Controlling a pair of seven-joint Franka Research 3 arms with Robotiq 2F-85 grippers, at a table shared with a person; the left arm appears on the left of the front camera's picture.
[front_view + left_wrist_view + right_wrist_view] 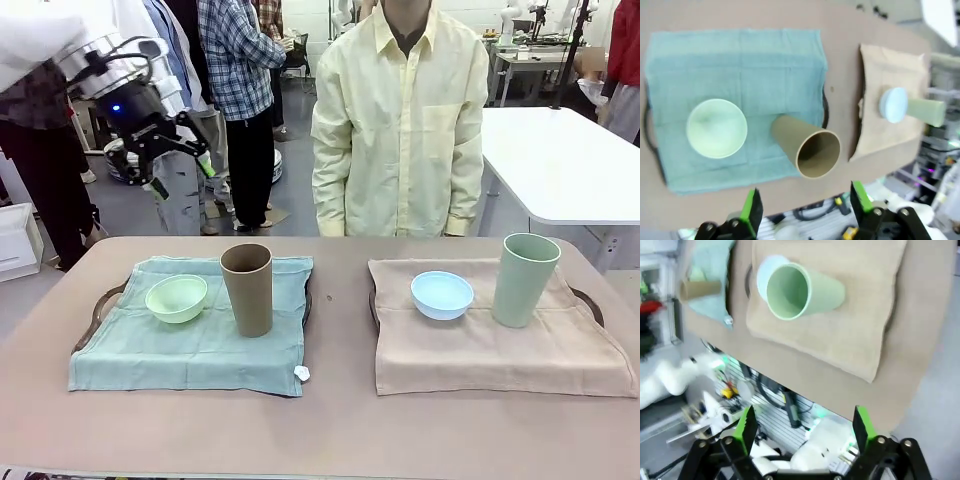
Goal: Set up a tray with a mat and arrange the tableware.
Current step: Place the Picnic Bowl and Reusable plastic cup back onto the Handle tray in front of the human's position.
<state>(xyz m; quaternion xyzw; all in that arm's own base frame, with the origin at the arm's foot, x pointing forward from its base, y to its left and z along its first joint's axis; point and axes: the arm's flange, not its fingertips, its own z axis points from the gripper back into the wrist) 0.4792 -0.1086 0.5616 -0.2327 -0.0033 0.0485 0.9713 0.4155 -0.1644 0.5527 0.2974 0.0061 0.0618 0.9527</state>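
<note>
Two trays are seen on the brown table point(330, 420), each draped with one mat: a teal mat point(190, 340) on the left tray point(100, 305), whose dark handle shows at the outer edge, and a beige mat point(490, 345) on the right tray point(590, 303). A bare strip of table is left between the two mats, and a wider bare band runs along the near edge. Tableware is counted as two bowls and two cups. The mint green bowl point(176, 297) sits on the teal mat just beside the upright brown cup point(247, 289); they do not touch. The light blue bowl point(442, 294) sits on the beige mat near the upright pale green cup point(524, 279), a small gap between them. The left gripper point(180, 165) is held high above the near left part, well clear of the table, fingers spread, nothing between them. The right gripper point(802, 427), seen in its wrist view above the near table edge, is spread wide and empty. A person point(400, 120) stands at the far side.
</note>
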